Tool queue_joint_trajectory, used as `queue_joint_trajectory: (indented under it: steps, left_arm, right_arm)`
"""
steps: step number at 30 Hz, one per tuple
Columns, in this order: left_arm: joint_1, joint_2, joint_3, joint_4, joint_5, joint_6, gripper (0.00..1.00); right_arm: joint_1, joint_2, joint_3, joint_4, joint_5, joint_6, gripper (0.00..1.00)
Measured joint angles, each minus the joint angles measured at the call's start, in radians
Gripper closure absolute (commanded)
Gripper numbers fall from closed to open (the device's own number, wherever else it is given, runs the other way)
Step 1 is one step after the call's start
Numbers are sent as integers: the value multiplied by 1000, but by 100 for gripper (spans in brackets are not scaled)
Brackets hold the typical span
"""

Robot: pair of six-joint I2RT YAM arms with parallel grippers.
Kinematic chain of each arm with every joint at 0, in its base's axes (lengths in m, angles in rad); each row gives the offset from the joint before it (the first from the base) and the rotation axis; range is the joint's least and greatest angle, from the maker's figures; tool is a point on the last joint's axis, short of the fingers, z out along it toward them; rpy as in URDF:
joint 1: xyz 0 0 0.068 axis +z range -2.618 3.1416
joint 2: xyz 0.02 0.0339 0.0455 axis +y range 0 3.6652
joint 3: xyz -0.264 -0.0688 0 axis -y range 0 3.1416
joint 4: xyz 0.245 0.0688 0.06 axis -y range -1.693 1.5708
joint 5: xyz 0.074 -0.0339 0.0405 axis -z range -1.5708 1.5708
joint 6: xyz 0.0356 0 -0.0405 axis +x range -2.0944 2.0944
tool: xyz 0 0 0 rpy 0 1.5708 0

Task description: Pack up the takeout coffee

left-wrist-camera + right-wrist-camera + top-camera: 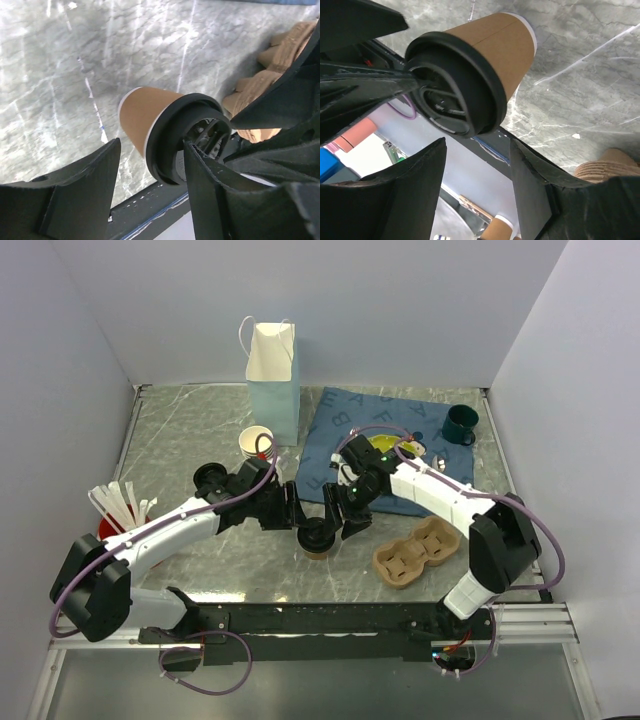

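The takeout coffee [320, 537] stands on the bench [190, 430] near its front edge, a brown cup with its black lid already on, right between my two arms. My left fingers [85, 190] are parted. The lid sits at their tips and one finger overlaps its rim, though I cannot tell whether it touches. My right fingers [410, 195] are parted too, with the lid just beyond the gap and not clamped. As far as I can see neither side has a firm hold, and the cup looks to rest on the bench.

I judge the packing barely begun: the lid being on is the only part done. The cup is not in the pulp carrier tray [415, 552], which lies near on my right with nothing in its wells. Nor is it in the white paper bag [272, 370] standing well back. What remains, I reckon, is for one side to close on the cup, lift it upright, and set it into a well or the bag.
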State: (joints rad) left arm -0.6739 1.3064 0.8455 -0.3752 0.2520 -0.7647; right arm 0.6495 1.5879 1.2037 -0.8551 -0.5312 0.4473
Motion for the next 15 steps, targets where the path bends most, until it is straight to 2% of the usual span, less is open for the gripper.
queue_joint_trajectory:
  steps: [15]
  left_arm:
    - [0,-40,-28,-8,-22,-42,44]
  right_arm:
    - [-16,70,40,27,-35,-23,39]
